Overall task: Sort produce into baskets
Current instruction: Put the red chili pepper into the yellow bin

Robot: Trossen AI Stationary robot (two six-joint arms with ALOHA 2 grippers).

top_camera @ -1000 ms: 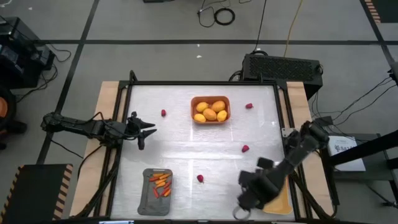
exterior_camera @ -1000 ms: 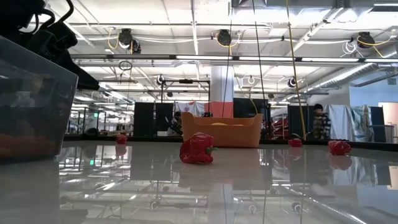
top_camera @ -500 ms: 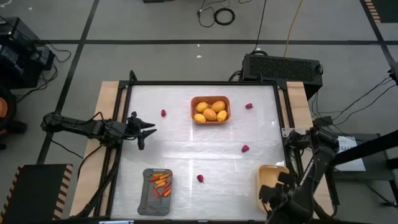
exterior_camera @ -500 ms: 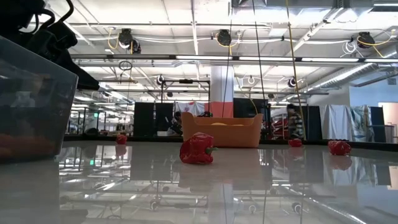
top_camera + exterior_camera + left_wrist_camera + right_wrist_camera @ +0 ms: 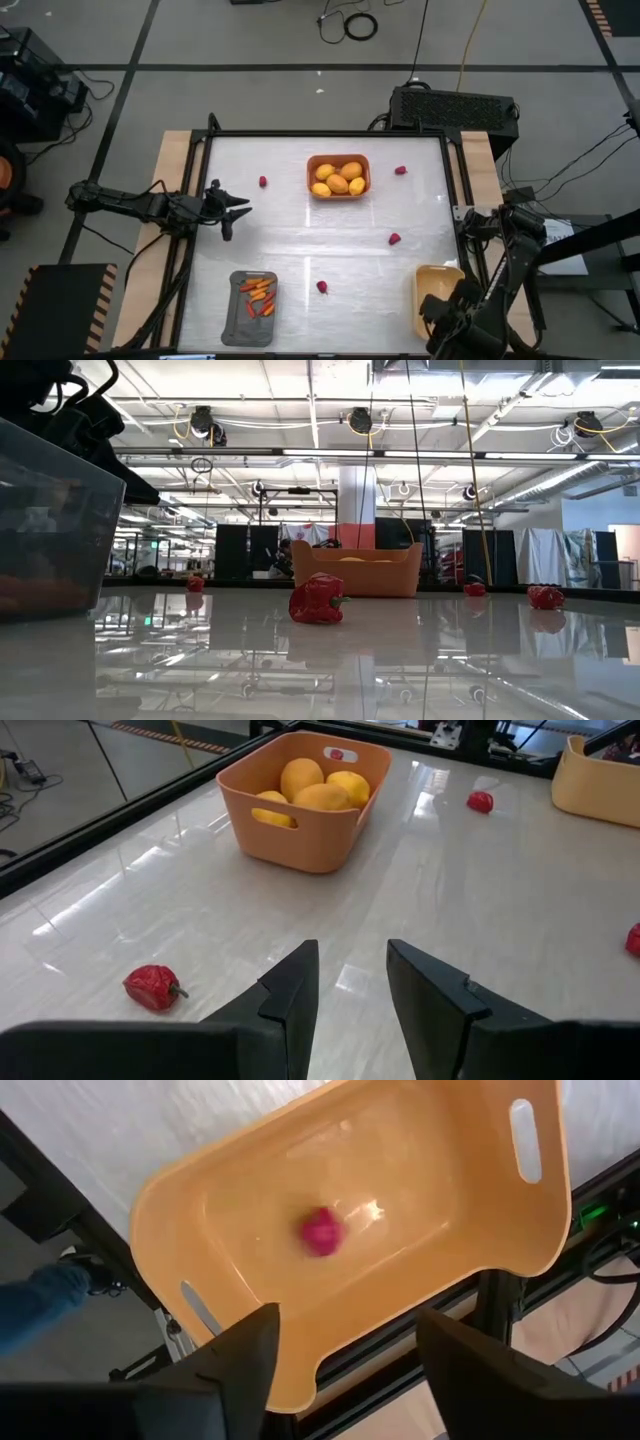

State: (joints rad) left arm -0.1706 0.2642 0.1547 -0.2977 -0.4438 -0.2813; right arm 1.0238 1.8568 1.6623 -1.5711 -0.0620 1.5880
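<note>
Lying below the open right claw point(image 5: 340, 1345): red pepper point(image 5: 320, 1232).

red pepper point(image 5: 320, 1232) inside pale basket point(image 5: 470, 1200)

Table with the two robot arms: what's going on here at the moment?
The right gripper hangs open over the pale yellow basket at the table's right front corner; one red pepper lies inside. The left gripper waits at the left side, fingers apart, holding nothing. The lemons sit in the orange basket, the carrots in the dark grey basket. Four red peppers are loose on the table, one near the dark grey basket.
</note>
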